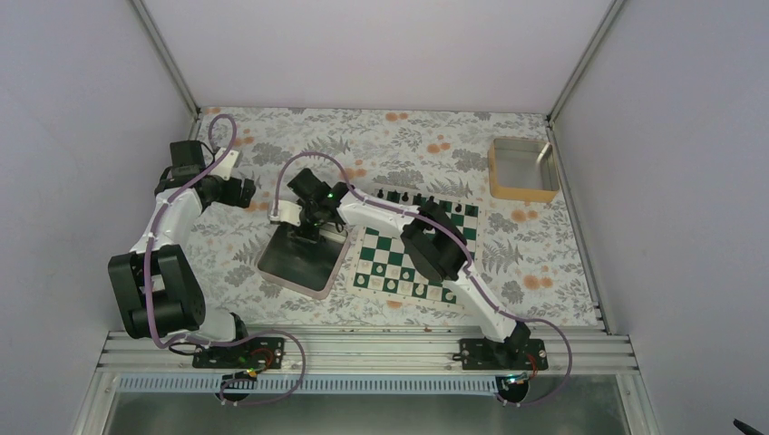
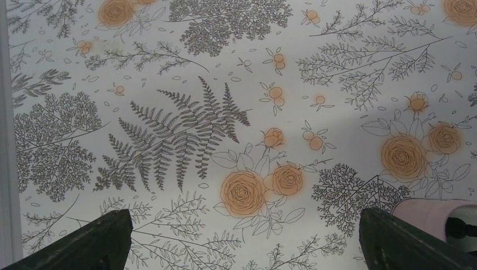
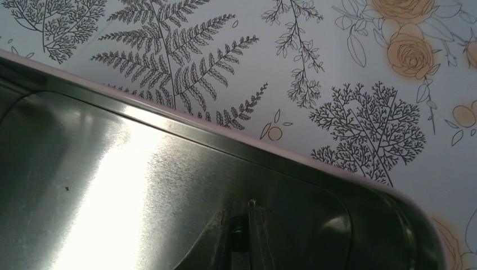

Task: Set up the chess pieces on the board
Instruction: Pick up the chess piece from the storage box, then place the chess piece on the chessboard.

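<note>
Overhead view, board: a flat green-and-white checkered chessboard (image 1: 381,254) lies right of the middle of the table (image 1: 272,145), which is covered in a floral cloth.
Overhead view, pieces: tiny black chess pieces (image 1: 405,197) stand in a row along the chessboard's far edge.
Overhead view, tray: a square shiny metal tray (image 1: 290,267) sits just beside the chessboard's left edge, turned a little askew to it.
Overhead view, right arm: it stretches across the chessboard, and the right gripper (image 1: 311,227) points down into the far side of the metal tray.
Overhead view, key relation: from the right gripper, the chessboard lies toward the table's right edge, close by. The right arm is much the nearer one.
Overhead view, left arm: the left gripper (image 1: 247,192) hangs left of the metal tray, towards the table's left edge.
Left wrist view: the left gripper (image 2: 243,230) has its two dark fingers spread wide, with only floral cloth between them.
Right wrist view: the right gripper (image 3: 243,230) has its fingertips almost together, low over the metal tray's (image 3: 140,185) bright floor. A small dark shape between them may be a black piece. I cannot tell whether it is gripped.
</note>
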`<state>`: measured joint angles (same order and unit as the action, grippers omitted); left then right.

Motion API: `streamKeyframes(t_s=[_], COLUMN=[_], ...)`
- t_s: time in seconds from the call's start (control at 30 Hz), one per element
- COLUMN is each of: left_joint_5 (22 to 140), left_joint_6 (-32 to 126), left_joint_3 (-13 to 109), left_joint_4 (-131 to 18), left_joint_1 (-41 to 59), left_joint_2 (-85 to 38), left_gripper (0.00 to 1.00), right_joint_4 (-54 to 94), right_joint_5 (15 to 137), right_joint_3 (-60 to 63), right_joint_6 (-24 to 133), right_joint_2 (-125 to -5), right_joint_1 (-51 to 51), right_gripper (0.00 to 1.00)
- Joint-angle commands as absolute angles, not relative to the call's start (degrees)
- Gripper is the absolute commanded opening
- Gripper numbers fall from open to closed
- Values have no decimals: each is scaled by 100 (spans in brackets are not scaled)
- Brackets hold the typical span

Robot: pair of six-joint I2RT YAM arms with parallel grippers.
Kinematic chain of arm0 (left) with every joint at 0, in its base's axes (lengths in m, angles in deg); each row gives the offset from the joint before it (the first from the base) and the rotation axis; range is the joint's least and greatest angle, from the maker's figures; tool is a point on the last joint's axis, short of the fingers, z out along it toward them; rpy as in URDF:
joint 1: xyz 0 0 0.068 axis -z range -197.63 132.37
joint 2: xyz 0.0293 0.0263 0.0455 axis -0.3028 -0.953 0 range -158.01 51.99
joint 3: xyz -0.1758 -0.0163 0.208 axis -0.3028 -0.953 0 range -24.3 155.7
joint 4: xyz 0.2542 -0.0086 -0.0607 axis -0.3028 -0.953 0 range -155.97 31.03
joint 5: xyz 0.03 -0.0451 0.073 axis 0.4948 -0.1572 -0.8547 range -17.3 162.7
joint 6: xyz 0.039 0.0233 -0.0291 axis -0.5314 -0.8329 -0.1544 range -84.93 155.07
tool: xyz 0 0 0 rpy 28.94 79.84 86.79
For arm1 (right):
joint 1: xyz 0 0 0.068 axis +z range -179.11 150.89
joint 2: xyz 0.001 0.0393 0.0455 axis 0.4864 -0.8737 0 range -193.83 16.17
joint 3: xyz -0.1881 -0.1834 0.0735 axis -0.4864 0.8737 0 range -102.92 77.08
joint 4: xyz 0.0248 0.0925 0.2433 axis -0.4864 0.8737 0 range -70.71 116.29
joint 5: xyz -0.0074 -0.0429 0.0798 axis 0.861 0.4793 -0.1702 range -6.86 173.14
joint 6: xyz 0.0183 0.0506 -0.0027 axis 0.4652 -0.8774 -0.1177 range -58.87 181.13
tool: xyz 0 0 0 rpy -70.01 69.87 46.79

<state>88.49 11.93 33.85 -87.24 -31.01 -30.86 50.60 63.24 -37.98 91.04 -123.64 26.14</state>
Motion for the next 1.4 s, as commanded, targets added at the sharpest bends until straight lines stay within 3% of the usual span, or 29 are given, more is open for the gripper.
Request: streamKeyframes(t_s=[0.0,0.27,0.63,1.37], left_joint_5=[8979,8942,8803,8571], left_joint_6=[1155,1151,1177,1228], left_joint_3=[3325,3351,3408,3524], left_joint_4=[-8604,-8612,-8630,-8663], left_joint_1=[-3125,-3134,-3134,-3134], left_joint_2=[-2931,-2922,-2869,-3075], left_gripper=[100,100,100,100], right_joint_4=[5092,5109,5119,4359], right_joint_5=[6454,6516,6695,6444], right_joint_3=[-3928,-3830,-2402,1796], right_joint_6=[9145,9125,9039,9075], right_joint_2=[-12480,-11999,-9942,-7097], right_joint_1=[2705,2706,2211,-1007], right_gripper=[7,4,4,5])
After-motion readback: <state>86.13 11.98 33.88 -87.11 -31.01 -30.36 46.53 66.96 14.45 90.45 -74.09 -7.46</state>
